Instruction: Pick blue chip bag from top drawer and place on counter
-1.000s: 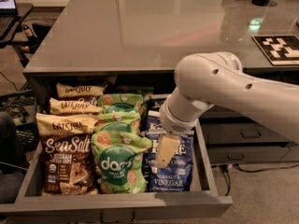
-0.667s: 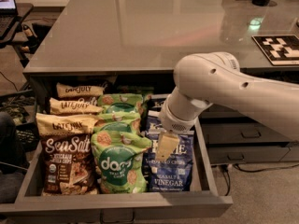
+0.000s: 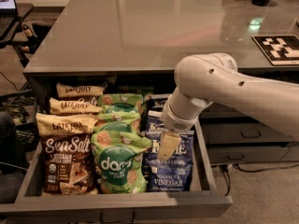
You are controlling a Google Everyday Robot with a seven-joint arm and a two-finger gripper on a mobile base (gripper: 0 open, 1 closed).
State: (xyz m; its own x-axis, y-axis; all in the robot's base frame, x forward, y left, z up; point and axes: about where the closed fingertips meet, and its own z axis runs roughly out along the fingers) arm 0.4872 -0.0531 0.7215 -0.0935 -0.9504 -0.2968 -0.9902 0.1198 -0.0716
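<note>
The blue chip bag (image 3: 172,167) lies flat at the front right of the open top drawer (image 3: 117,204), its white "Vinegar" lettering showing. My gripper (image 3: 169,144) hangs from the white arm, points down into the drawer and sits right over the bag's upper part, at or just above its surface. One cream finger (image 3: 168,146) shows; the other is hidden behind it. A second blue bag lies partly hidden behind the gripper. The grey glossy counter (image 3: 140,27) stretches behind the drawer.
Green "dang" bags (image 3: 119,162) fill the drawer's middle and brown "Sea Salt" bags (image 3: 67,164) the left. Narrower grey drawers with bar handles (image 3: 245,134) stand to the right. A black-and-white marker tag (image 3: 279,48) lies on the counter's right side.
My gripper has shifted slightly down and toward the blue bag. The bags have not moved.
</note>
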